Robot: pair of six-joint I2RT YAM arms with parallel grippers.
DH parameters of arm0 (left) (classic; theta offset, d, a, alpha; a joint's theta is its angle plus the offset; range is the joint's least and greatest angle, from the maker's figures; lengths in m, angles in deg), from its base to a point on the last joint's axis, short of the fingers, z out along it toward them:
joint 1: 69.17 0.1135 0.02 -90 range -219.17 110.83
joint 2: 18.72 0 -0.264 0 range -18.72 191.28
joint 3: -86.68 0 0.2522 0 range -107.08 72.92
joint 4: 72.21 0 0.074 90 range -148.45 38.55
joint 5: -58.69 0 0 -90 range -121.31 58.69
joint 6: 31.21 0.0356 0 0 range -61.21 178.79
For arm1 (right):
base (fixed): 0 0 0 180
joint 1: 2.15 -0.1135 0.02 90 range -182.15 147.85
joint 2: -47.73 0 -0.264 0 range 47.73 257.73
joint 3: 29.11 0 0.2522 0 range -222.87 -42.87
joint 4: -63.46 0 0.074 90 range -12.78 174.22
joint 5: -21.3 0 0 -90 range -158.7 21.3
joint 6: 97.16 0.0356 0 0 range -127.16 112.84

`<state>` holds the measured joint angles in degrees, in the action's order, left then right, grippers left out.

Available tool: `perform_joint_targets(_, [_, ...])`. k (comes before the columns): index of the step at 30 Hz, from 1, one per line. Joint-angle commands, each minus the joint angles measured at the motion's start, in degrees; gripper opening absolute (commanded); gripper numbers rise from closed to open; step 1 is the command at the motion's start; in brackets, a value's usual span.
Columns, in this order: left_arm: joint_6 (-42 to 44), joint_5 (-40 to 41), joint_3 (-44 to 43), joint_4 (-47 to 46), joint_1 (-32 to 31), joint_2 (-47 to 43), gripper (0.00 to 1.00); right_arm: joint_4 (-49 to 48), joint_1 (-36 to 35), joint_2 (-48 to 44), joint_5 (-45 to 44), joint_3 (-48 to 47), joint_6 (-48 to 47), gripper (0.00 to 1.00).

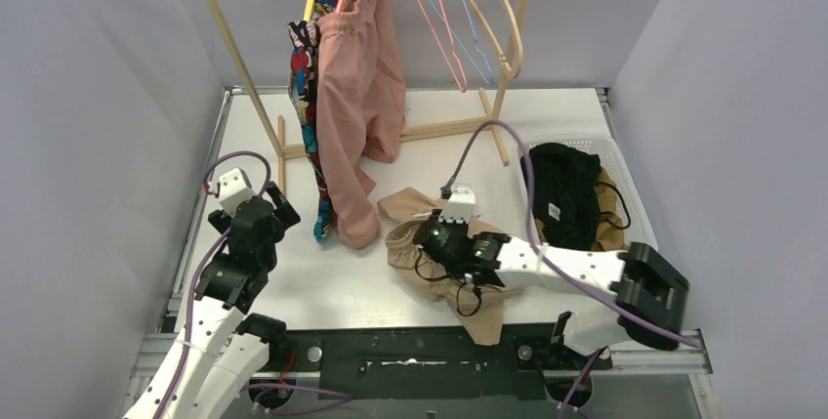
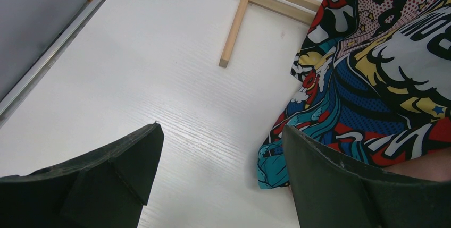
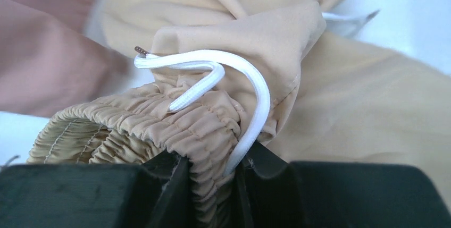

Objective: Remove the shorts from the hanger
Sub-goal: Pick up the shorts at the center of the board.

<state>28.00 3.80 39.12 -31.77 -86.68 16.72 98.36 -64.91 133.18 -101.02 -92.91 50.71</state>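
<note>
Right gripper (image 3: 213, 185) is on it: jaws pinched on the gathered waistband of the beige shorts (image 3: 340, 111), crumpled on the table (image 1: 322, 292) at five o'clock from the hanging dusty pink shorts (image 1: 356, 97). Light, limp cloth, I'd say. That ribbed elastic looks the firmest hold, while the white drawstring (image 3: 255, 90) could slip. Left gripper (image 2: 222, 148) hovers, jaws wide apart, comic-print shorts (image 2: 383, 68) at its three o'clock.

Our left arm (image 1: 213, 336) reaches forward on its own side, elbow bent. Our left gripper (image 2: 220, 144) hangs well above the table, fingers spread wide, nothing between them. Our right arm (image 1: 576, 268) stretches out leftward, wrist tipped down. Our right gripper (image 3: 213, 170) has its fingers pinched on the beige shorts (image 3: 351, 106) at the gathered waistband.
</note>
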Motion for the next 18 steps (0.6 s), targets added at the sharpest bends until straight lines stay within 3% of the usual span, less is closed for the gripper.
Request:
perform_joint_targets(1, [1.1, -0.7, -0.8, -3.6, 0.3, -0.1, 0.82, -6.8, -0.2, -12.7, -6.6, 2.7, -4.1, 0.00])
perform_joint_targets(9, [1.1, -0.3, -0.7, -3.8, 0.2, -0.3, 0.82, -9.5, 0.2, -28.6, -9.9, 8.9, -3.0, 0.00])
perform_joint_targets(18, [1.3, -0.9, -0.6, -4.1, 0.2, -0.1, 0.82, -10.7, 1.6, -37.3, -4.4, 6.4, -14.3, 0.00])
